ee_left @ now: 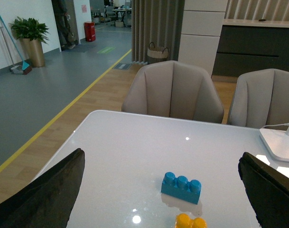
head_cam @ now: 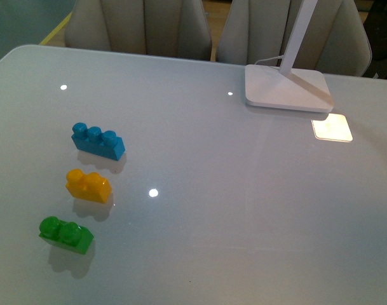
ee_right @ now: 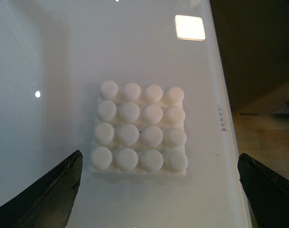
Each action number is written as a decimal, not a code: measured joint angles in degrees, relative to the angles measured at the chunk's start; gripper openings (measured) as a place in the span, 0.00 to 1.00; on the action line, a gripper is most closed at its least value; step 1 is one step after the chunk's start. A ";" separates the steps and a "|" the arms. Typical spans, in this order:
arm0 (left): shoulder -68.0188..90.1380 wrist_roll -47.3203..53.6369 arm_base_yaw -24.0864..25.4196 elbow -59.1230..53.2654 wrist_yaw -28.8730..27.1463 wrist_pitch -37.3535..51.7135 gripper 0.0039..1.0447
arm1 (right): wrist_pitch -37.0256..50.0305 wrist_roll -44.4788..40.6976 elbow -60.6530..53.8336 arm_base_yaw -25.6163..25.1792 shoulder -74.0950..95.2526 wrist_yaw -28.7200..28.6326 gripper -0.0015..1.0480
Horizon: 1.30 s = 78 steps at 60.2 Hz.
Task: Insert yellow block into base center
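Our left tool point(ee_left: 161, 159) and right tool point(ee_right: 159, 158) gape wide, empty; we see a glossy two-stud yellow block point(head_cam: 88, 185) and a white studded square base point(ee_right: 130, 135).

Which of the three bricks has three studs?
The blue brick, farthest back in the row; the yellow brick and green brick have two studs each.
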 joint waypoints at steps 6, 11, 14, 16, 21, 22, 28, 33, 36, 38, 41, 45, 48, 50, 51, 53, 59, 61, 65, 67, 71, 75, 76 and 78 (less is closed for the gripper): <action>0.00 0.00 0.00 0.00 0.00 0.00 0.93 | 0.02 -0.57 5.07 -0.87 7.10 -1.25 0.92; 0.00 0.00 0.00 0.00 0.00 0.00 0.93 | 0.85 1.11 9.09 -1.09 11.50 -2.12 0.92; 0.00 0.00 0.00 0.00 0.00 0.00 0.93 | 0.85 2.49 11.10 -1.09 13.27 -2.40 0.92; 0.00 0.00 0.00 0.00 0.00 0.00 0.93 | 0.81 3.67 12.55 -1.09 14.53 -2.36 0.92; 0.00 0.00 0.00 0.00 0.00 0.00 0.93 | -0.09 5.07 16.52 -0.81 17.92 -1.84 0.92; 0.00 0.00 0.00 0.00 0.00 0.00 0.93 | -0.35 5.25 17.42 -0.76 18.69 -1.64 0.92; 0.00 0.00 0.00 0.00 0.00 0.00 0.93 | -1.55 6.45 21.46 -0.46 22.38 -0.63 0.92; 0.00 0.00 0.00 0.00 0.00 0.00 0.93 | -3.19 7.69 25.07 -0.33 25.35 -0.24 0.92; 0.00 0.00 0.00 0.00 0.00 0.00 0.93 | -4.42 8.81 28.04 -0.15 27.54 -0.07 0.92; 0.00 0.00 0.00 0.00 -0.02 0.00 0.93 | -4.85 9.42 29.90 0.04 28.94 0.22 0.92; 0.00 0.00 0.00 0.00 0.00 0.00 0.93 | -5.14 10.38 32.13 0.39 30.53 0.22 0.92; 0.00 0.00 0.00 0.00 0.00 0.00 0.93 | -5.09 11.10 33.64 0.83 31.80 0.15 0.92; 0.00 0.00 0.00 0.00 -0.02 0.00 0.93 | -4.66 12.20 34.82 1.49 33.09 -0.11 0.92; 0.00 0.00 0.00 0.00 0.00 0.00 0.93 | -4.28 12.61 35.28 1.95 33.81 -0.59 0.92; 0.00 0.00 0.00 0.00 0.00 0.00 0.93 | -4.13 12.98 35.43 2.16 34.21 -0.87 0.92; 0.00 0.00 0.00 0.00 0.00 0.00 0.93 | -3.63 13.75 35.63 2.71 34.91 -1.27 0.92; 0.00 0.00 0.00 0.00 0.00 0.00 0.93 | -2.34 15.45 35.65 3.96 36.28 -2.25 0.92; 0.00 0.00 0.00 0.00 0.00 0.00 0.93 | -2.03 15.72 35.65 4.35 36.63 -2.64 0.92; 0.00 0.00 0.00 0.00 0.00 0.00 0.93 | -1.60 16.24 35.45 4.98 37.24 -3.13 0.92; 0.00 0.00 0.00 0.00 0.00 0.00 0.93 | -1.51 16.28 35.28 5.25 37.51 -3.30 0.92; 0.00 0.00 0.00 0.00 -0.02 0.00 0.93 | -1.51 16.22 34.93 5.44 38.16 -3.28 0.92; 0.00 0.00 0.00 0.00 0.00 0.00 0.93 | -1.53 15.80 34.49 5.44 38.82 -3.28 0.92; 0.00 -0.02 0.00 0.00 -0.02 0.00 0.93 | -1.51 15.80 34.36 5.42 38.93 -3.48 0.92; 0.00 0.00 0.00 0.00 -0.02 0.00 0.93 | -1.55 15.58 34.07 5.31 39.10 -4.00 0.92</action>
